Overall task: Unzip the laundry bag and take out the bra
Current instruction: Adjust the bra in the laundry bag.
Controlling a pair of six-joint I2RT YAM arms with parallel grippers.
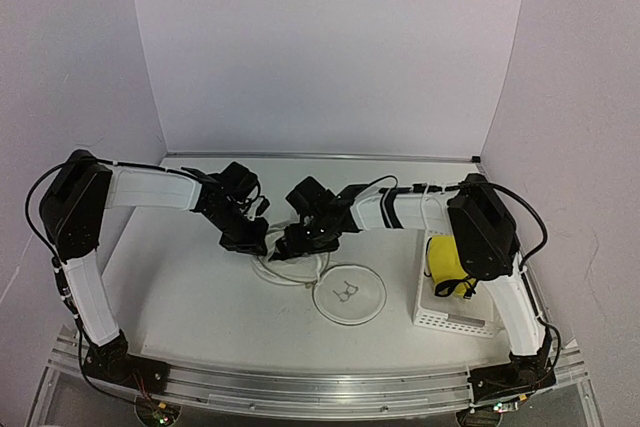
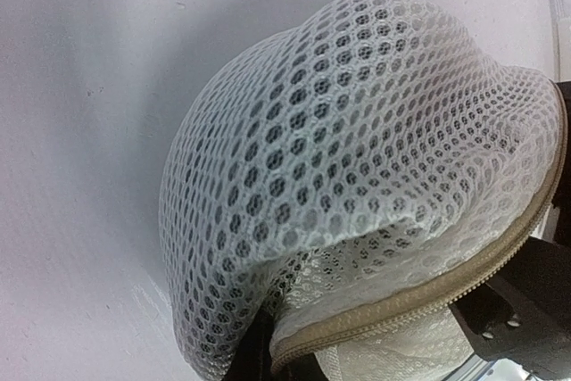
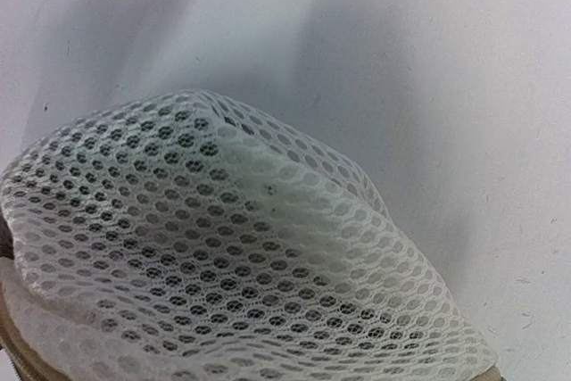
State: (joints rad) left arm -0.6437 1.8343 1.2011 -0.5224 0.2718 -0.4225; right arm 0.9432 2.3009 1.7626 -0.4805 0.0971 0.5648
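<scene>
The laundry bag is white mesh; its round face with the small black bra outline lies flat on the table, and its other part reaches left to both grippers. My left gripper is at that raised part. In the left wrist view the mesh fills about half the frame, a beige zipper runs along its lower edge, and a dark finger pinches a fold of it. My right gripper is against the same edge. Mesh covers its fingers in the right wrist view. No bra shows.
A white perforated plastic basket stands at the right under the right arm, with a yellow object in it. White walls close the table at the back and on both sides. Both forearms cross the middle of the table.
</scene>
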